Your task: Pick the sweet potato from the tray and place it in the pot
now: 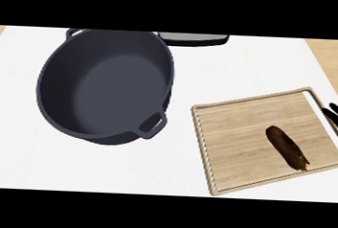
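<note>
One sweet potato [288, 147] lies on the single wooden tray [232, 123], towards its right side. One dark pot [102, 84] stands to the tray's left on the white counter [70, 164]. One hand, the right hand [337, 112], shows at the right edge, fingers spread open and holding nothing.

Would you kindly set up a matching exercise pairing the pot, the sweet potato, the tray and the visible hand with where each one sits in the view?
Things:
1. pot
2. sweet potato
3. tray
4. right hand

Places:
A. lying on the wooden board, right of its middle
B. at the view's right edge, fingers up
C. on the counter's left part, nothing inside
D. right of the pot, on the counter

Pairs: 1-C, 2-A, 3-D, 4-B
</note>
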